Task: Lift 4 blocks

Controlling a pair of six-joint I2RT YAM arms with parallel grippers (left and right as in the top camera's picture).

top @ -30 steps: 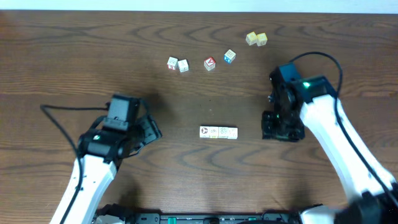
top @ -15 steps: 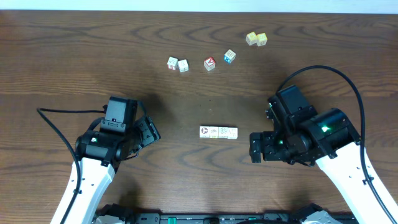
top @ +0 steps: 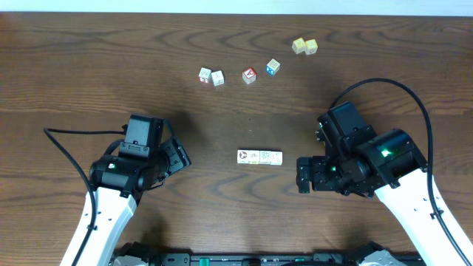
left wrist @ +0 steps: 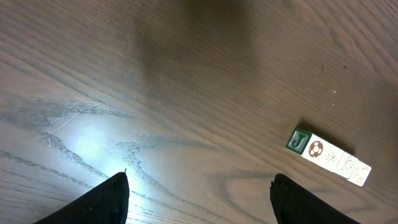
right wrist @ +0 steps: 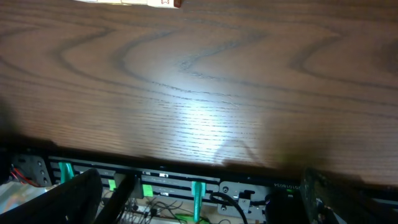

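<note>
the four blocks lie flat on the worktop, pushed end to end into one short row. that arrangement looks deliberate: pressed together from both ends, the four could go up as a single bar, which one hand alone could hardly manage.

the two hands fit that reading. the left hand sits off the row's left end and the right hand off its right end, slightly nearer the robot than the row. both are near it but not touching. both are released, fingers spread wide with nothing between them. the loose cubes and the pale yellow pair lie well beyond the row, clear of the work.

the overhead view alone gives the whole layout: both arms, the row and the gap at each end. the left wrist view adds what it cannot, the print on the blocks. the end cube nearest the left hand carries a green letter and a red ball, and the other three only faint marks. it also shows bare wood between the spread left fingers. the right wrist view misses the row, apart from a pale sliver at its top edge, too cropped to name. it looks instead over the worktop's front edge to the wiring below, between the right hand's parted fingers.
</note>
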